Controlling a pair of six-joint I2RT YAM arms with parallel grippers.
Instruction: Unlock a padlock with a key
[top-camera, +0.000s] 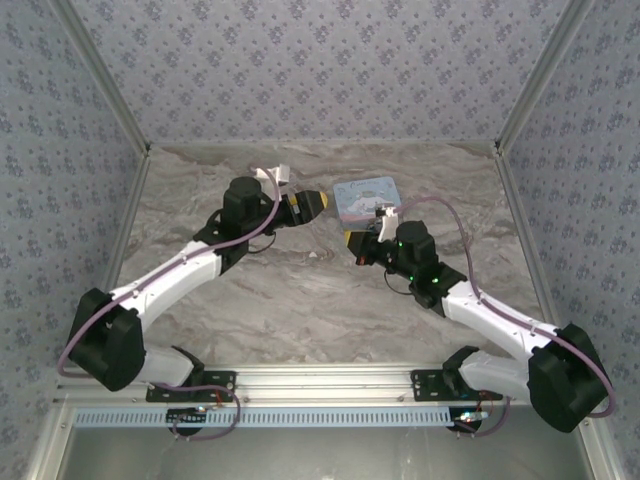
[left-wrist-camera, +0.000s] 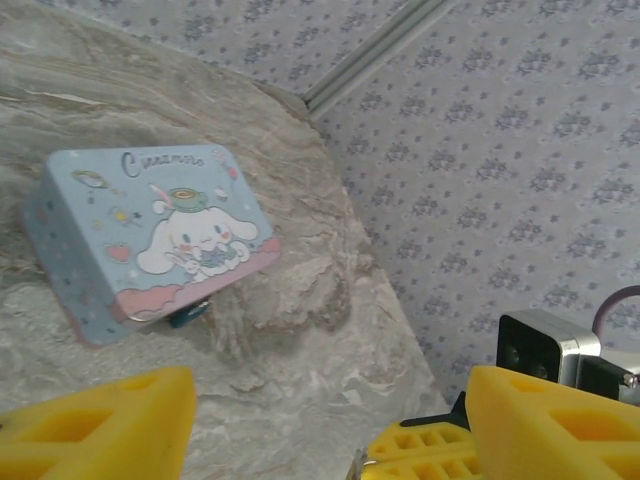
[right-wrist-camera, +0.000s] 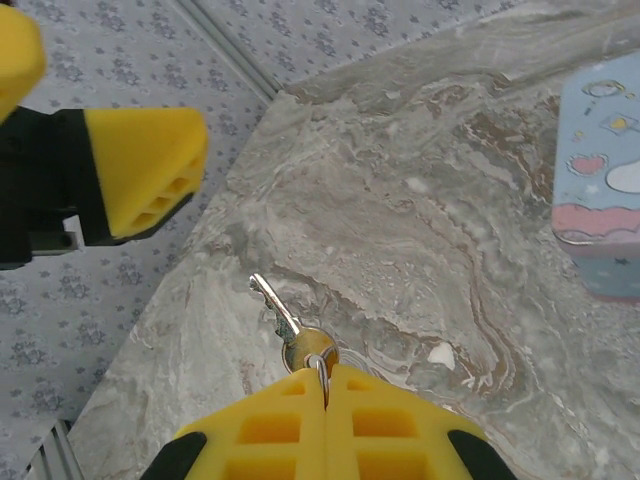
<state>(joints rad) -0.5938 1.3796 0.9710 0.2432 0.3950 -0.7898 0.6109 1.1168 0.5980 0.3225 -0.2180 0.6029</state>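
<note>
Right wrist view: the right end effector (right-wrist-camera: 325, 390) pinches the key (right-wrist-camera: 283, 322), blade at 11 o'clock; the left end effector (left-wrist-camera: 325, 430), spread wide, would best steady the padlock (left-wrist-camera: 188, 315), tucked at 6 o'clock of the tin (left-wrist-camera: 150, 235) on the worktop (left-wrist-camera: 300, 380), before the blade lines up.

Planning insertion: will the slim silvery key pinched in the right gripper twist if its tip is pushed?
The slim silvery metal key looks stiff, unlikely to bend. The right gripper pinches only the ring through its round head, so it may pivot.
</note>
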